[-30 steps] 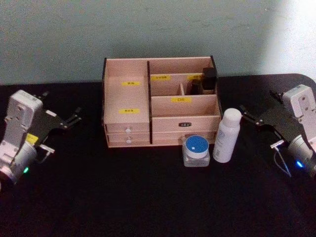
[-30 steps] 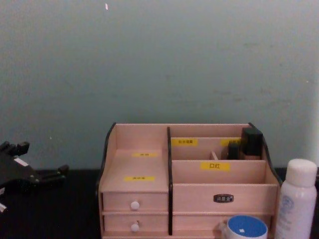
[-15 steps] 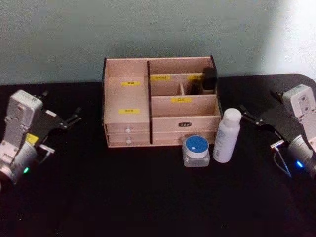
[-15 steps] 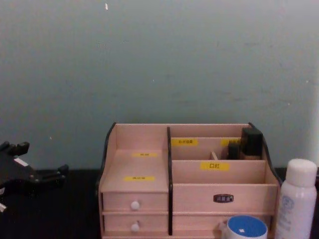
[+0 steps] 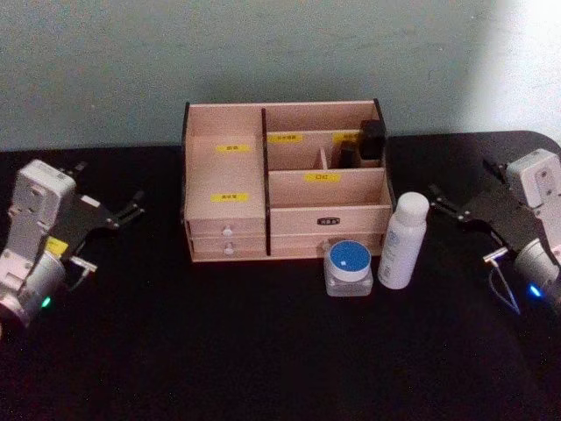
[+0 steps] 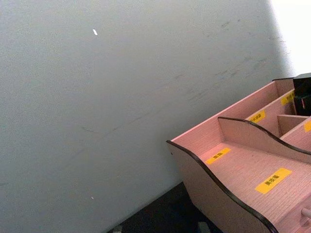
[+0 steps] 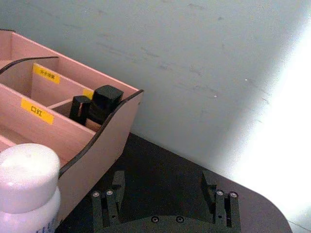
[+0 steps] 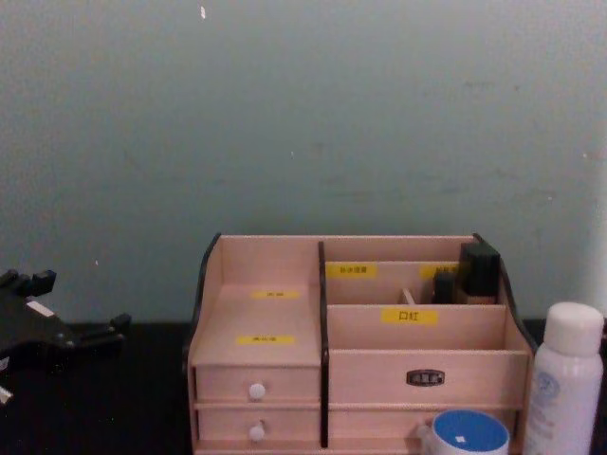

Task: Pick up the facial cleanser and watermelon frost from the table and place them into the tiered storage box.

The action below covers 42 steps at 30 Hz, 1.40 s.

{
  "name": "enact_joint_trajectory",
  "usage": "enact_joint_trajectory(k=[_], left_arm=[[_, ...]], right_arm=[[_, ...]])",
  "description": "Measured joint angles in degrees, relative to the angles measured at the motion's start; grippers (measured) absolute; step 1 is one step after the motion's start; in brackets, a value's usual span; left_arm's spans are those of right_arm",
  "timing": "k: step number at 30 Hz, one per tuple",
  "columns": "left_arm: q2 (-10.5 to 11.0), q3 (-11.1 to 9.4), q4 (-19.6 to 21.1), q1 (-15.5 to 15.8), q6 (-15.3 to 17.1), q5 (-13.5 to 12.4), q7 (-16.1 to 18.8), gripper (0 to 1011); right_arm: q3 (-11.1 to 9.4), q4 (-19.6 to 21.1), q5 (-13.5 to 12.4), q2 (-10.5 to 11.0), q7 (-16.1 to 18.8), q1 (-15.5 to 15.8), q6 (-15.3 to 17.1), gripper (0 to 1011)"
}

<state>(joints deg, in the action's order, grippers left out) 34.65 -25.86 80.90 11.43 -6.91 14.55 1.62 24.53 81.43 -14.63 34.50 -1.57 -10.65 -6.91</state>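
Little outward drift, right gripper (image 5: 459, 178).

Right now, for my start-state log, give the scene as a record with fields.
facial cleanser: upright on table, by box's front right corner
watermelon frost: on table, beside cleanser, in front of box
tiered storage box: small dark bottle in back right compartment
left gripper: open, empty, left of box
right gripper: open, empty, right of cleanser

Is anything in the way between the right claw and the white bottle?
Nothing visible. Only bare table lies between the right gripper and the white bottle; the blue-lidded jar stands on the bottle's other side.
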Motion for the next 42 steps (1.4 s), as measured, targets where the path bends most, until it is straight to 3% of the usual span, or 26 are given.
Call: enact_joint_trajectory(k=[15, 27, 42], left_arm=[[0.0, 0.0, 0.0, 0.0, 0.0, 0.0, 0.0, 1001], [0.0, 0.0, 0.0, 0.0, 0.0, 0.0, 0.0, 1001], [0.0, 0.0, 0.0, 0.0, 0.0, 0.0, 0.0, 1001]], right_arm=[[-5.3, 5.4, -4.8, 1.1, 2.5, 5.2, 1.6, 1003], [-10.1, 10.6, -10.6, 2.2, 6.3, 10.7, 5.7, 1002], [-13.3, 16.2, -13.4, 4.1, 10.0, 16.7, 10.8, 1002]])
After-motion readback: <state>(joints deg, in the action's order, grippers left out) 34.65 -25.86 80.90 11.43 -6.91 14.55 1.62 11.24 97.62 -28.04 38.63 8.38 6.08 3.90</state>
